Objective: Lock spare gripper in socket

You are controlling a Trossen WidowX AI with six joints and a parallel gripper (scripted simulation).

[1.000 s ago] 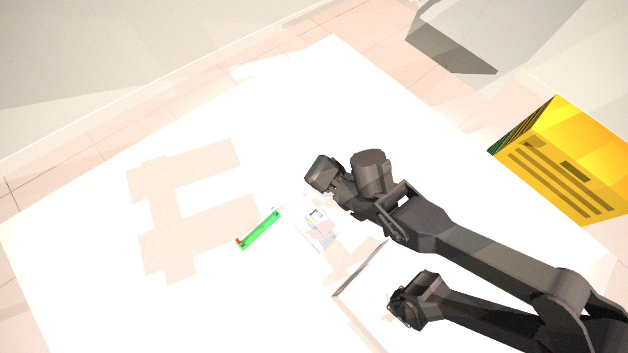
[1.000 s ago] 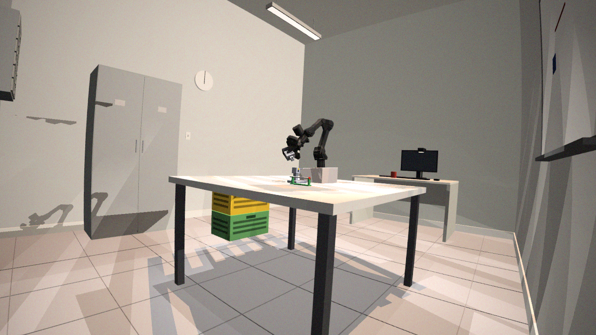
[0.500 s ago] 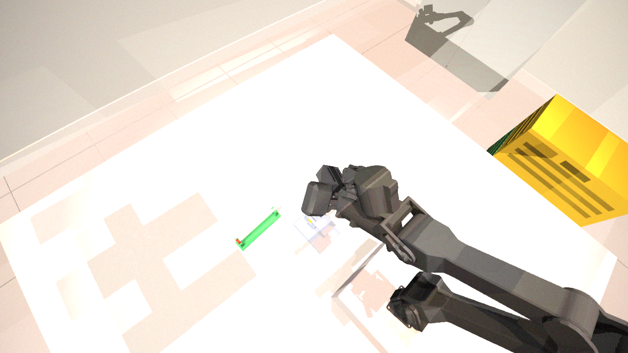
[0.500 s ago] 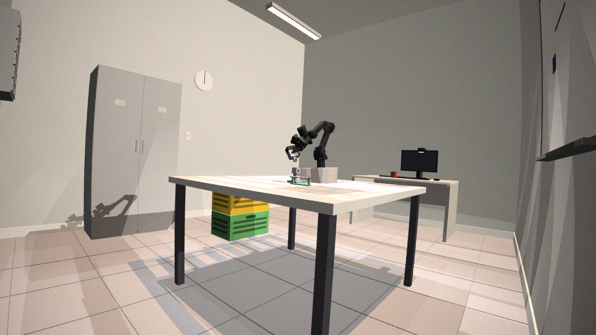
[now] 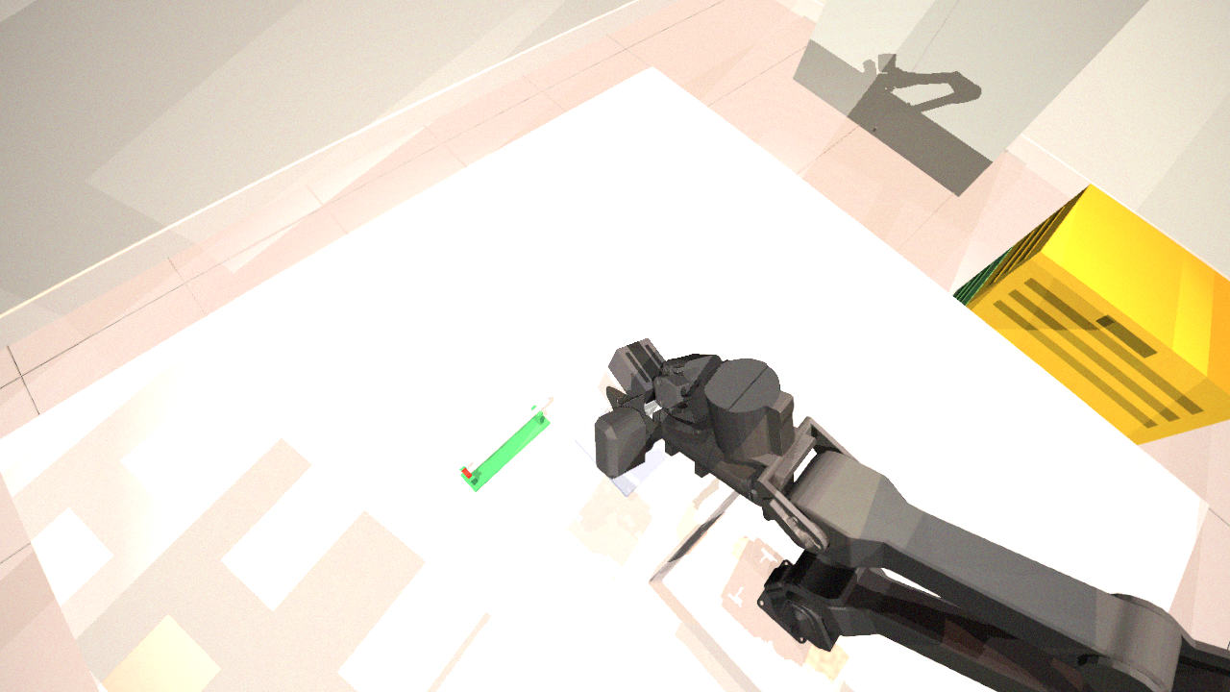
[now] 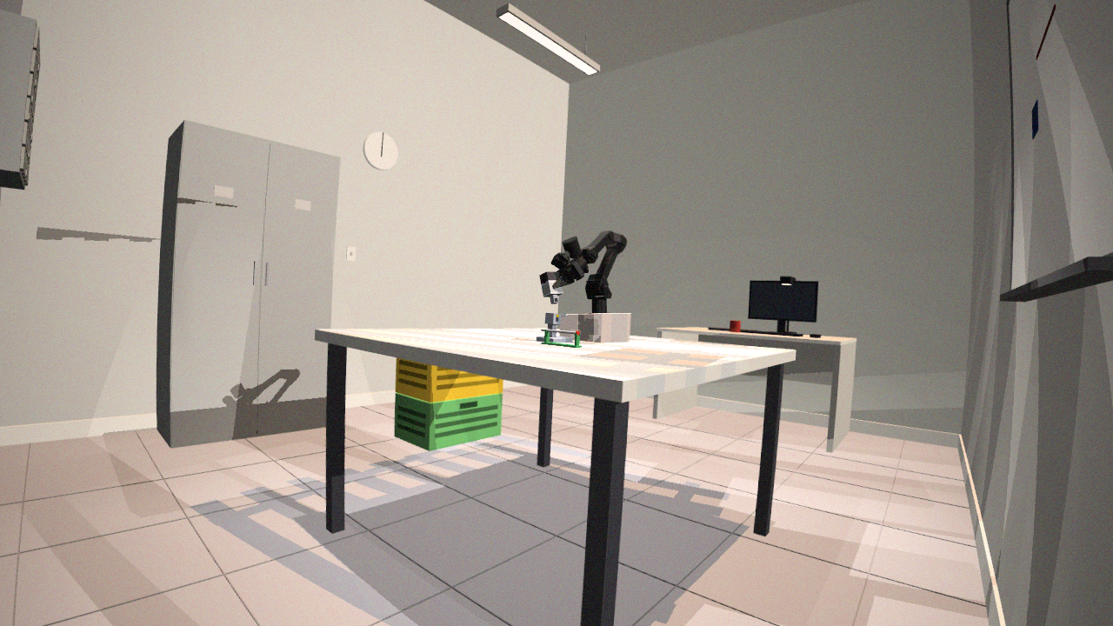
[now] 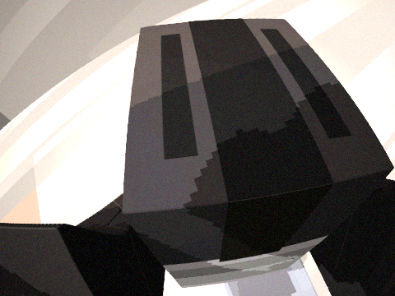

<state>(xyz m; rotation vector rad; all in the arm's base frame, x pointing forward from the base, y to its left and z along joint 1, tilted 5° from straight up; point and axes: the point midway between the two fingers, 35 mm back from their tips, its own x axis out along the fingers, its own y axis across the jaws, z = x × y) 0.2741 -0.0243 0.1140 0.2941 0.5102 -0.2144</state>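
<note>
The gripper [image 5: 643,407] [image 6: 558,278] [image 7: 220,171] is clamped on the pale spare gripper [image 6: 549,283] [image 7: 247,263], well inside the edges of the table [image 5: 532,284] [image 6: 467,359] — a narrow gap separates its spigot from the mount [image 5: 634,481] [image 6: 551,319] below. The arm [image 5: 989,568] [image 6: 610,241] arches down; the red-headed pin [image 5: 467,472] [image 6: 577,333] lies beyond, in the green rack [image 5: 508,454] [image 6: 562,343].

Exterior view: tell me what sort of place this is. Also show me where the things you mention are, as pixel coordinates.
Probably a workshop or lab room: a tall two-door cabinet [image 6: 249,311], stacked yellow and green crates [image 6: 467,420] [image 5: 1083,344], and a desk with a monitor [image 6: 783,300] stand around the arm's table.
</note>
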